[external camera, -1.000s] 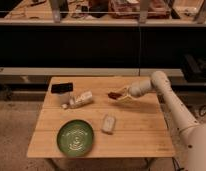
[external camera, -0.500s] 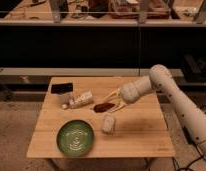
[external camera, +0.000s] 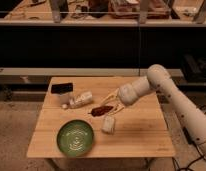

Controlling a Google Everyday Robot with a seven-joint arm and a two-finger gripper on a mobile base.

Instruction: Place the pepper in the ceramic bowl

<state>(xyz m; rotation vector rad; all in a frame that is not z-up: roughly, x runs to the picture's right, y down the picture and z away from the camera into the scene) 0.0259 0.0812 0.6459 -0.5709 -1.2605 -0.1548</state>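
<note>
The small dark red pepper [external camera: 100, 110] hangs in my gripper [external camera: 108, 105] a little above the middle of the wooden table [external camera: 141, 135]. The gripper's pale fingers [external camera: 111, 95] are closed around the pepper's right end. The round green ceramic bowl [external camera: 75, 137] with pale swirl markings sits at the front left of the table, below and left of the pepper. The pepper is apart from the bowl and not over it. My white arm reaches in from the right.
A whitish bottle [external camera: 80, 100] lies on its side just left of the pepper. A black flat object [external camera: 62, 88] lies at the back left. A small pale rectangular block [external camera: 109, 124] sits right of the bowl, just under the pepper. Dark shelving stands behind the table.
My gripper has carried the pepper from the table's back right leftward and upward toward the middle, closer to the bowl. The bowl, bottle and block have not moved.
</note>
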